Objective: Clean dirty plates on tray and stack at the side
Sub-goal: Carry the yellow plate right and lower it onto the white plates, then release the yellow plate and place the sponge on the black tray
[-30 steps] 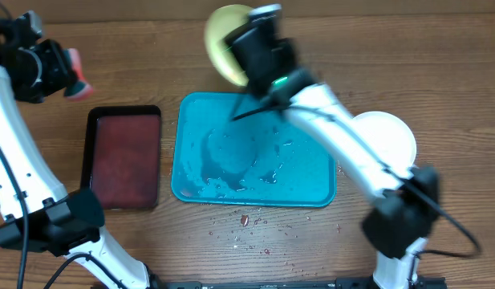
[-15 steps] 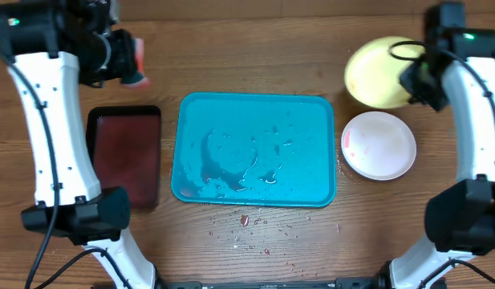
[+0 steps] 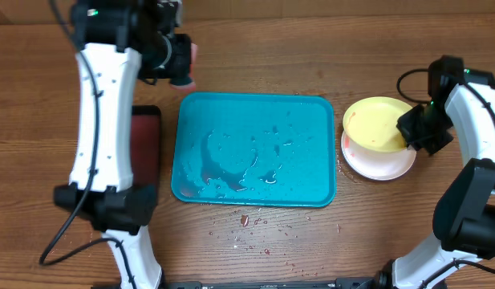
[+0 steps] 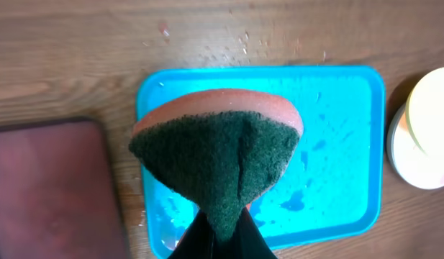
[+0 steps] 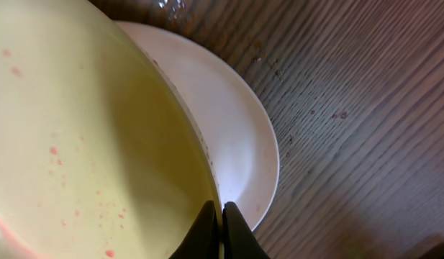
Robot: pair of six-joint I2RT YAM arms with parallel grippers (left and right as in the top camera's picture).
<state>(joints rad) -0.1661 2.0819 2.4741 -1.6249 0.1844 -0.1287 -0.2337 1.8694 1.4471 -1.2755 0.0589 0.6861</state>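
Gently lower the yellow plate (image 3: pixel 378 124) square onto the white plate (image 3: pixel 385 170); right fingers (image 5: pixel 205 232) clamp its rim, left fingers (image 4: pixel 198 241) pinch the sponge (image 4: pixel 218 155).

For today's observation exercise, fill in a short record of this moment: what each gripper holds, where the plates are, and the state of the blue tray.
left gripper: shut on sponge, near the tray's far left corner
right gripper: shut on the rim of the yellow plate
yellow plate: over the white plate, red specks on it, contact unclear
tray: wet, no plates on it
table: crumbs in front of the tray
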